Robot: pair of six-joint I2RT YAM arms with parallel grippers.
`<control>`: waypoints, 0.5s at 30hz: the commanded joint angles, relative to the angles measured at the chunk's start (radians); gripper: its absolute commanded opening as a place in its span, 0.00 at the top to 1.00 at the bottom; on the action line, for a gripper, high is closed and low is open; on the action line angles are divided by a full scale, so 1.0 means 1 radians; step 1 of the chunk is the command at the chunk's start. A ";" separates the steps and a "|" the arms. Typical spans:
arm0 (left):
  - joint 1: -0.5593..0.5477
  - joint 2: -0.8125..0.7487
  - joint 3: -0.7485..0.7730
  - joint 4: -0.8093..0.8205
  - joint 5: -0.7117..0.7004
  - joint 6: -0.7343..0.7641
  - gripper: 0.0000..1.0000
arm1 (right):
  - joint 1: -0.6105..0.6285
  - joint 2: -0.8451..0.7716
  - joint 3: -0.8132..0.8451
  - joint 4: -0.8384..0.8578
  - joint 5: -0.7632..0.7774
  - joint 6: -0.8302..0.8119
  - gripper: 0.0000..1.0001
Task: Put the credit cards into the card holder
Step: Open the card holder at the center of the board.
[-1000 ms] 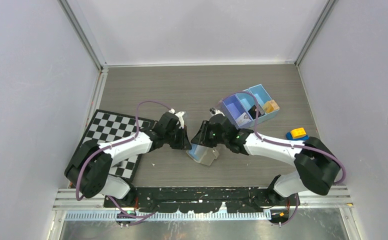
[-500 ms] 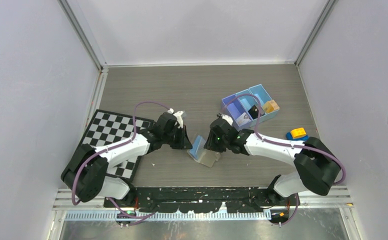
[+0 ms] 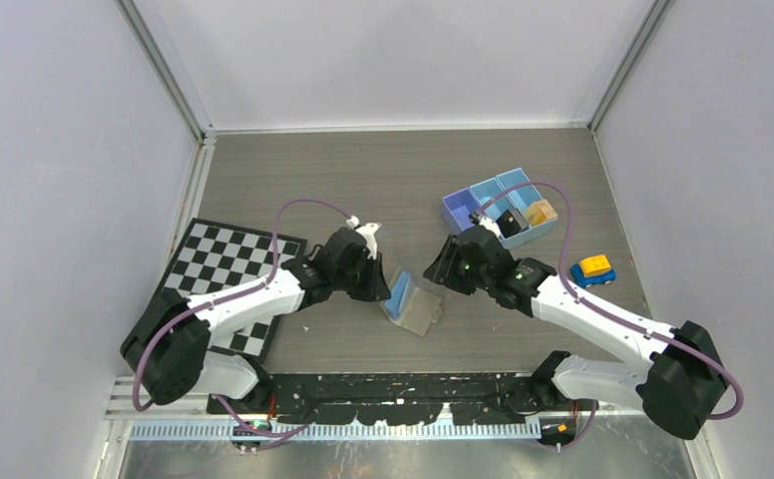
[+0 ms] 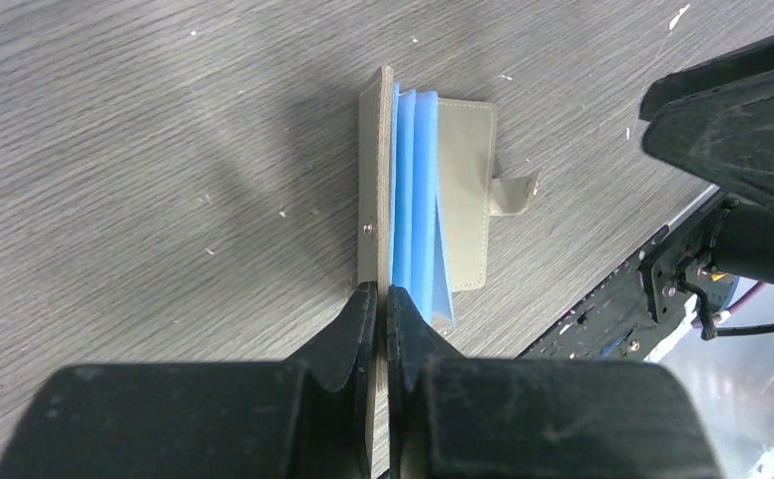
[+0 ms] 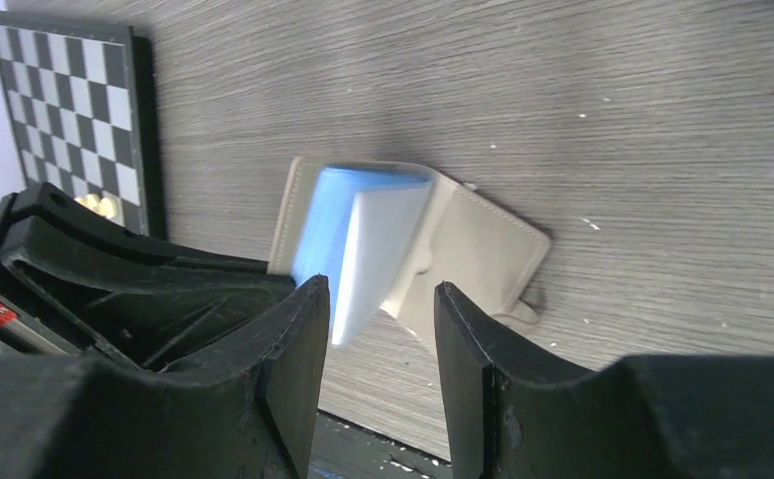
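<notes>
Top external first: where is the card holder [image 3: 410, 302], and who has it?

— On the bench [image 3: 363, 180], towards the front edge, between my two arms, standing half open. My left hand [image 3: 379, 287] is on its left side. My right hand [image 3: 443, 271] hovers just beside it on the right, apart from it as far as I can tell. The blue tray [image 3: 460, 213] lies behind my right arm with something orange [image 3: 540, 212] in its end compartment. It may be one of the credit cards, but I cannot tell.

Left wrist?

— My left hand [image 4: 378, 319] is pinched together on the near edge of one grey cover and holds it upright. The pale blue pockets [image 4: 413, 180] fan out beside it. The other cover, with the snap tab [image 4: 515, 192], lies flat on the bench.

Right wrist?

— My right hand [image 5: 378, 319] has its fingers apart with nothing between them. The holder lies just beyond their tips.

So which step is this?

— I judge the holder is opened and steadied, and no card is loaded yet. Next, my right hand has to go back to the holder and spread its blue pockets open. Then it must fetch a card, gripping something that thin by its edge, line the card up with a blue pocket and slide it in, with my left hand holding the cover firm.
</notes>
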 commanded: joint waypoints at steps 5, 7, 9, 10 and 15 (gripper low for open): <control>-0.078 -0.027 0.075 -0.028 -0.125 0.010 1.00 | 0.029 0.009 -0.003 0.172 -0.093 0.027 0.53; -0.084 -0.022 0.075 -0.024 -0.126 0.003 1.00 | 0.048 0.035 0.002 0.197 -0.092 0.035 0.56; -0.086 -0.019 0.070 -0.016 -0.125 -0.008 1.00 | 0.069 0.062 0.007 0.230 -0.093 0.051 0.59; -0.086 -0.018 0.067 -0.010 -0.125 -0.012 1.00 | 0.078 0.077 0.007 0.234 -0.091 0.059 0.61; -0.085 -0.010 0.057 -0.009 -0.140 -0.027 1.00 | 0.088 0.172 0.002 0.203 -0.048 0.099 0.68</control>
